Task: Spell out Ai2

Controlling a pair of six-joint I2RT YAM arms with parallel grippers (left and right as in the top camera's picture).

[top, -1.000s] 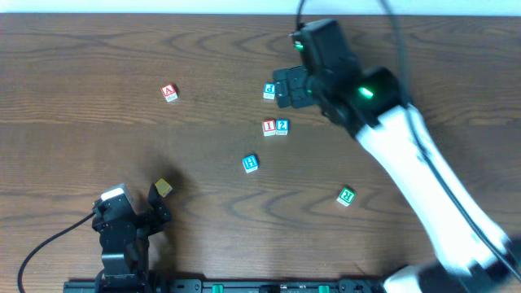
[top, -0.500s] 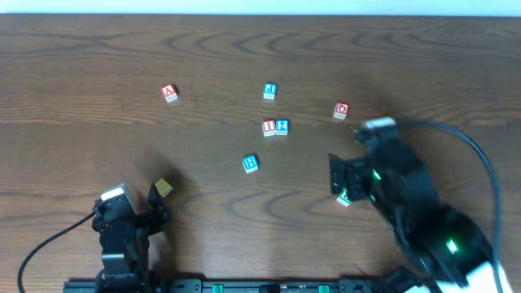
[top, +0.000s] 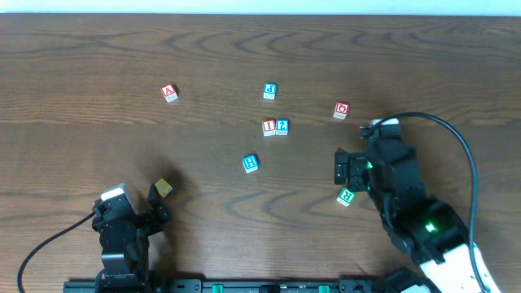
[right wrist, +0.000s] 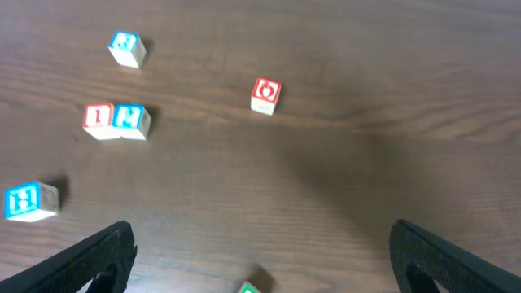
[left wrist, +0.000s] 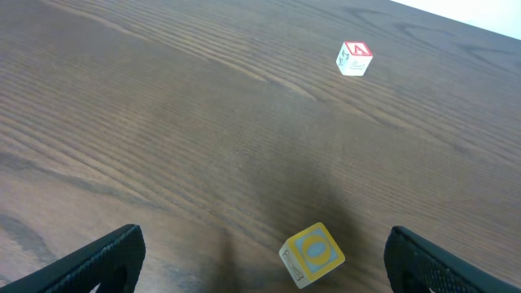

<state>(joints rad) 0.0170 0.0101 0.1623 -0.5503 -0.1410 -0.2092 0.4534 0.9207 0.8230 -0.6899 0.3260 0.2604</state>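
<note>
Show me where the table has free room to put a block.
Bare wood lies left of the red I cube, towards the red A cube, and across the left of the brown table. Crowded: around the blue 2 cube, blue H cube and right gripper.

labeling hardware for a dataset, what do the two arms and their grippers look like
Both are mostly black. The right arm is a bulky black housing with two green lights, turning white near its base, with a looping cable in black. The left arm is black with a pale block on top and a trailing cable. The left gripper and right gripper each have two dark fingers.
</note>
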